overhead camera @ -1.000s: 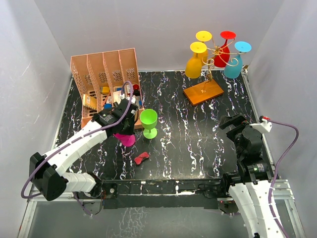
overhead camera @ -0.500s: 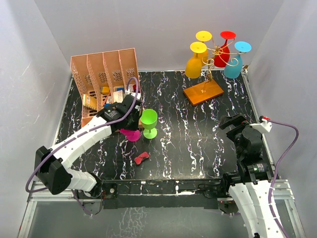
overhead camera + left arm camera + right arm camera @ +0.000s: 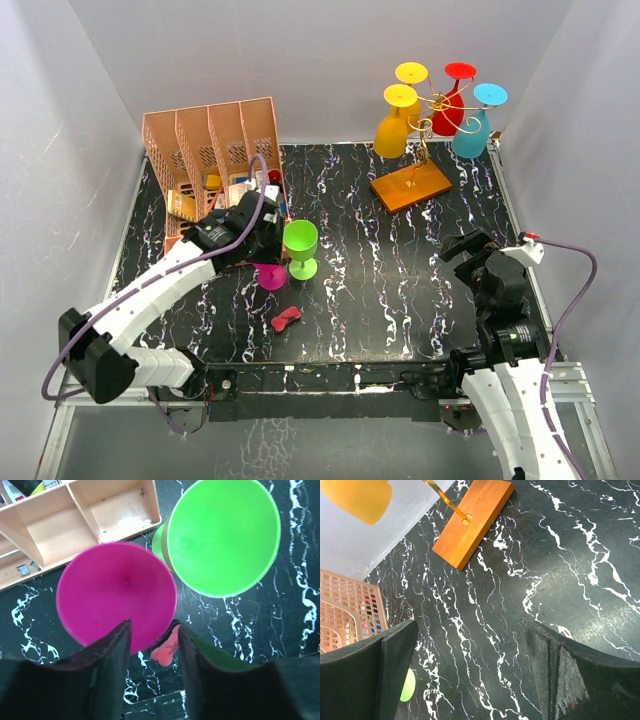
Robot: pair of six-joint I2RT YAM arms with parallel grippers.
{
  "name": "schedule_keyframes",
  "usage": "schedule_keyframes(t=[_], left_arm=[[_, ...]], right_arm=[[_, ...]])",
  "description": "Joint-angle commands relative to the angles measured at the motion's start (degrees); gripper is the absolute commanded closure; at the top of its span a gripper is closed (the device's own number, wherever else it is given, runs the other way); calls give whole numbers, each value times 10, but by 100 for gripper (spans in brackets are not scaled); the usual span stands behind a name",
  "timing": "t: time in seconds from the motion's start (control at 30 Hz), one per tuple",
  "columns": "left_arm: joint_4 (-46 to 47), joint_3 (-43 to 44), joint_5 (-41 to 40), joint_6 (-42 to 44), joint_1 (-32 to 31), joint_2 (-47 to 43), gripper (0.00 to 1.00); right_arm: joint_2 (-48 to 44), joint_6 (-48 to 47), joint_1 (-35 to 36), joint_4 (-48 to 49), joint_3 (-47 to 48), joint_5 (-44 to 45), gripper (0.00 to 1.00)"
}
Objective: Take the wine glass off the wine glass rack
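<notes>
Gaping slightly, left hand (image 3: 151,628) hangs over magenta glass (image 3: 116,595).

Overhead view, two downward wrist close-ups

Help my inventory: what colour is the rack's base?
Orange-brown base, best in the right wrist view.
</notes>
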Motion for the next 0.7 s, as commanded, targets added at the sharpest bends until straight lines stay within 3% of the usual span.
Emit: schedule_keyframes(t=[0.0, 0.27, 0.53, 0.67], left_arm=[[-42, 15, 15, -4, 1, -91, 53], [-6, 30, 39, -47, 1, -170, 34], [327, -3, 121, -35, 1, -165, 19], [425, 23, 155, 14, 1, -131, 13]], right_arm=[[14, -15, 1, 28, 8, -10, 4], [44, -21, 2, 28, 16, -35, 4], [66, 21, 2, -21, 54, -89, 5], [43, 36, 1, -33, 41, -123, 6]])
